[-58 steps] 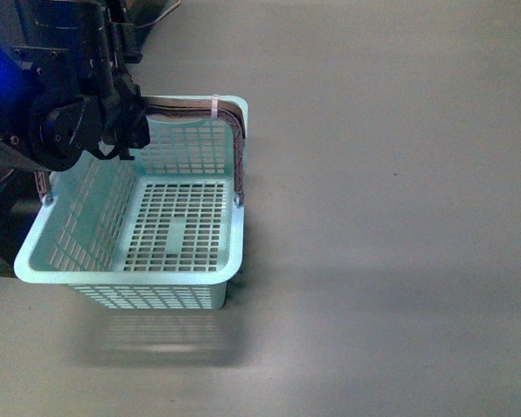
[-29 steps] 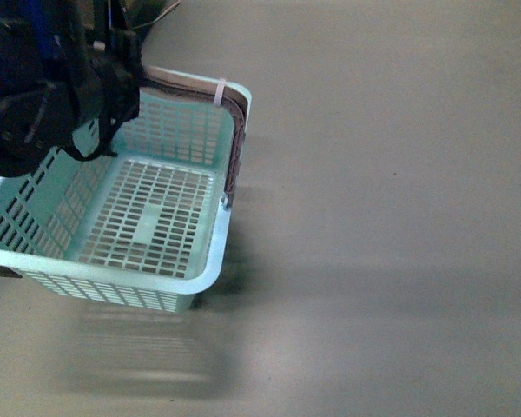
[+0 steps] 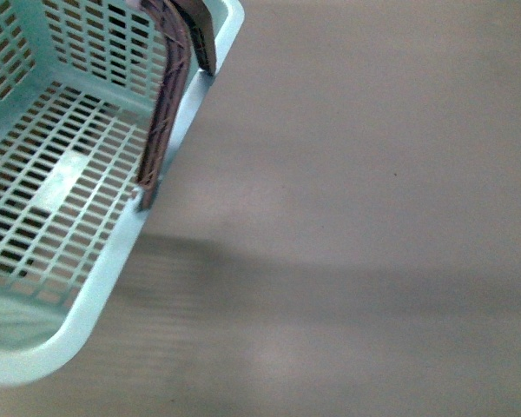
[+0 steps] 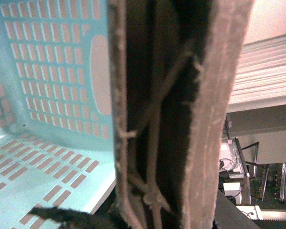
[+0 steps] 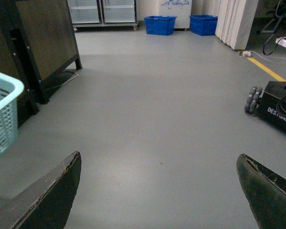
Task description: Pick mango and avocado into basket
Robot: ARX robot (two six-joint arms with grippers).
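The light teal basket (image 3: 87, 321) fills the left of the front view, lifted close to the camera and empty. Its brown-grey handles (image 3: 165, 113) stand up along its right rim. My left gripper is shut on the basket; in the left wrist view the handles (image 4: 214, 114) fill the picture in front of the teal lattice wall (image 4: 57, 62), and the fingers are hidden behind them. My right gripper (image 5: 159, 188) is open and empty above the grey floor, with a corner of the basket (image 5: 2, 114) beside it. The mango and the avocado are out of view.
Grey floor (image 3: 373, 217) spreads to the right of the basket. In the right wrist view a dark cabinet (image 5: 38, 43) stands near the basket, a black wheeled unit (image 5: 274, 107) sits on the other side, and blue bins (image 5: 159, 25) stand at the far wall.
The basket has risen and swung left toward the camera, now filling the front view's left side. The left arm that showed above it has passed out of that view.
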